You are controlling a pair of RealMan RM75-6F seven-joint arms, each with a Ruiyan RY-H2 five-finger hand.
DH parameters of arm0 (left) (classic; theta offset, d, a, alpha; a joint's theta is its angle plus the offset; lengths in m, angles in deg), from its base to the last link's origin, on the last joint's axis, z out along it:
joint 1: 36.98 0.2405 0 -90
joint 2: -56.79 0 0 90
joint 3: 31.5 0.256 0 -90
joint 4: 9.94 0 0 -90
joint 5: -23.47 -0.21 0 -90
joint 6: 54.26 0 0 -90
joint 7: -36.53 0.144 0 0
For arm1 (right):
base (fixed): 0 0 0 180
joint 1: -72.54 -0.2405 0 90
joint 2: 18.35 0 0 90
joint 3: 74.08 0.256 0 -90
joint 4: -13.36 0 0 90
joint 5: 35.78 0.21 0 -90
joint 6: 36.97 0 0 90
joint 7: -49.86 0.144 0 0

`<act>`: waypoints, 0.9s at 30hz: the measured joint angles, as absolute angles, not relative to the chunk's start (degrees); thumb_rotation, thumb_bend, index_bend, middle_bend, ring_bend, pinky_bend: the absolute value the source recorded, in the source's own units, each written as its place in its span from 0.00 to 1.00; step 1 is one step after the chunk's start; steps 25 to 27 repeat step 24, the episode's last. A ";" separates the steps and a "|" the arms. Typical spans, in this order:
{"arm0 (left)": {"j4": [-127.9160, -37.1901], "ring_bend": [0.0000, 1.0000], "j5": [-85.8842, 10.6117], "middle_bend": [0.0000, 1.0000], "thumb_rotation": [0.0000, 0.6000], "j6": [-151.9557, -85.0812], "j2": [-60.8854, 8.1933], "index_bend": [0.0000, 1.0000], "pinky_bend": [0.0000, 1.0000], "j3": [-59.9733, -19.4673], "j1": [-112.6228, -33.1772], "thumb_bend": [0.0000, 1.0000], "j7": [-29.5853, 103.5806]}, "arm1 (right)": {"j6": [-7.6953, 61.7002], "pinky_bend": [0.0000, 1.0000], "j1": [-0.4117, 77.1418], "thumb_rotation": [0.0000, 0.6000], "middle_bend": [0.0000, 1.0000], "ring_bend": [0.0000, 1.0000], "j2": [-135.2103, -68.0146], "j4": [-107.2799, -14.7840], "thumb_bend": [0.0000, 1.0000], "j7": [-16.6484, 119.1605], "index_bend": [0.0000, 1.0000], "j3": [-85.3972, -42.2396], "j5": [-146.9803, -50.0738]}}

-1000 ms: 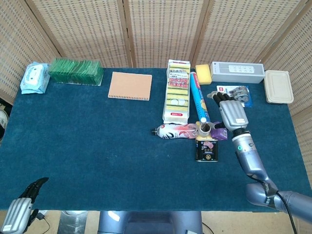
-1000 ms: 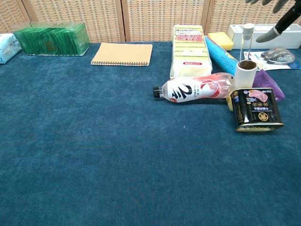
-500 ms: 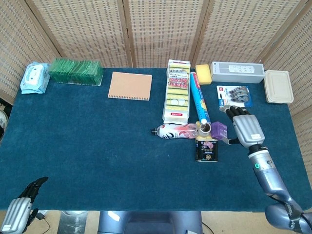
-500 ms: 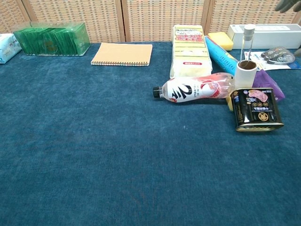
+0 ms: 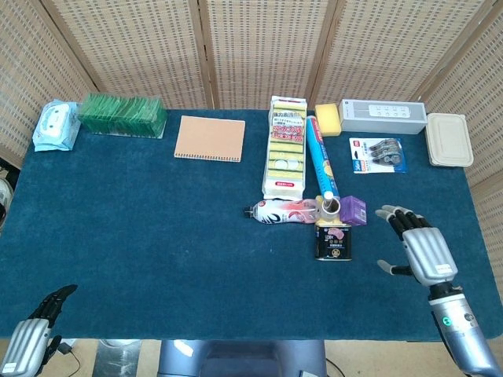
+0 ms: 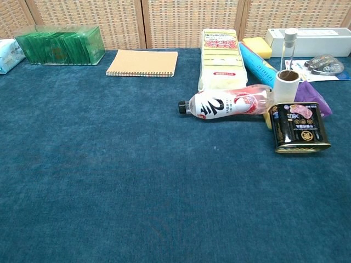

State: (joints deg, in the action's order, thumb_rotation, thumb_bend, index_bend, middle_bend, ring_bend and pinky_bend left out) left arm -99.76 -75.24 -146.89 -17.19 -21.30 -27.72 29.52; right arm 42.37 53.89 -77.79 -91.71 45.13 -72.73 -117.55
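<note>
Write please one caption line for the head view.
Right hand hovers open beside the black can; left hand waits at table edge.

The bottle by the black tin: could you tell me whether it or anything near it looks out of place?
Yes: the bottle lies on its side, cap pointing left, and the black tin lies on its side too, while the white roll next to it stands upright. Nothing looks spilled.

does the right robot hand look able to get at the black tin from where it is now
Probably yes. The right robot hand is open, holds nothing, and only bare table lies between it and the black tin; the purple box sits behind that path.
</note>
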 measured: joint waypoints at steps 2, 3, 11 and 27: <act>-99.75 0.15 -75.31 0.16 1.00 -147.03 -17.18 0.10 0.34 -21.39 -27.76 0.20 29.46 | 44.06 0.24 55.30 1.00 0.19 0.18 -78.44 -91.02 0.13 45.45 0.18 -73.30 -118.38; -99.75 0.15 -75.31 0.16 1.00 -147.14 -17.17 0.10 0.34 -21.47 -27.77 0.20 29.46 | 45.08 0.24 56.16 1.00 0.19 0.18 -79.02 -90.54 0.13 45.53 0.18 -73.64 -119.02; -99.48 0.15 -75.92 0.16 1.00 -149.74 -17.38 0.10 0.34 -22.12 -27.26 0.20 28.94 | 50.49 0.24 60.23 1.00 0.19 0.18 -81.15 -89.70 0.14 45.38 0.18 -75.53 -125.03; -98.68 0.15 -78.28 0.16 1.00 -155.90 -17.20 0.11 0.34 -22.34 -24.92 0.20 27.69 | 54.49 0.24 65.36 1.00 0.20 0.18 -83.51 -90.87 0.14 41.42 0.18 -77.55 -129.86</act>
